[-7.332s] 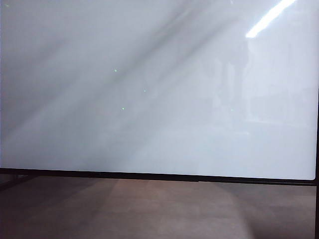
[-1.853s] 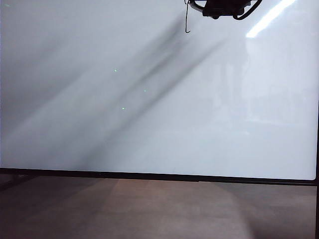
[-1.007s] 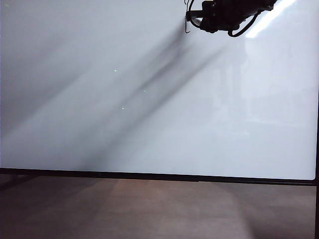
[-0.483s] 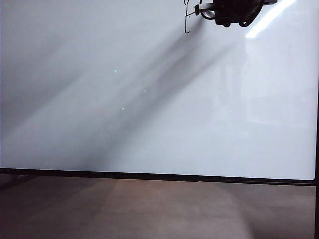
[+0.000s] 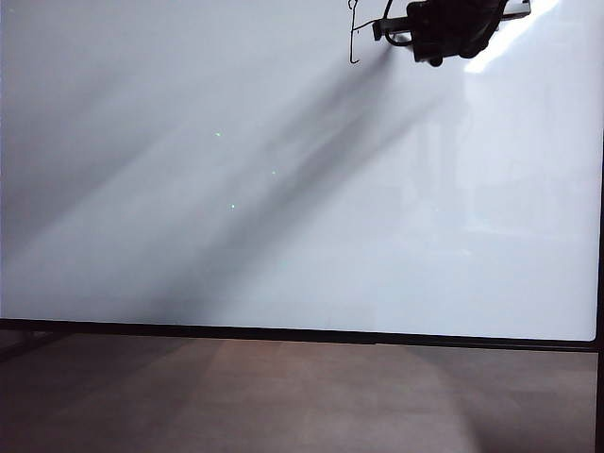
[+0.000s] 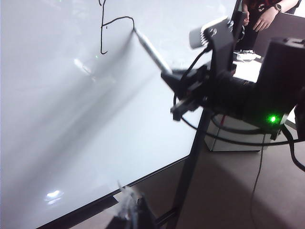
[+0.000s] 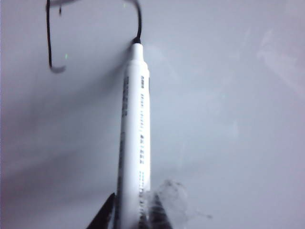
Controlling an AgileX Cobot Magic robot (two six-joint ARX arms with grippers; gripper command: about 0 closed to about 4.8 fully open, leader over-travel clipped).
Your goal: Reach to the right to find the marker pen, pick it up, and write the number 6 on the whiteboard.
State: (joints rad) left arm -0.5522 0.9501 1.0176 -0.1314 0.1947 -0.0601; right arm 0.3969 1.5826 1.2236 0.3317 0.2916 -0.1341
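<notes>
White plastic fills the middle of your right wrist view: the marker pen (image 7: 133, 143) is clamped between the right gripper (image 7: 128, 212) fingers, whose dark tips (image 7: 102, 217) show on either side of the barrel at the lower edge. The pen's black tip touches the whiteboard (image 7: 228, 119) at the end of a curved black stroke, and a second stroke hangs down the upper left of that frame and ends in a small hook (this is the unfinished number 6 (image 7: 50, 43)).

From your left wrist view, the left gripper (image 6: 131, 212) shows only as a dark, blurred shape at the lower edge, so you cannot tell whether its jaws are apart or together. Farther off, the right gripper (image 6: 183, 93) holds the marker pen (image 6: 151, 50) slanted up to the left, its tip on the whiteboard (image 6: 71, 133) at the right end of the drawn line. The number 6 (image 6: 112, 28) sits in the upper left centre of the frame: a vertical stem with a hooked foot and a branch running right to the pen tip.

In your exterior view, the whiteboard (image 5: 283, 208) fills most of the frame. The right gripper (image 5: 392, 28) is at the top edge right of centre, with the thin strokes of the number 6 (image 5: 353, 38) just to its left.
</notes>
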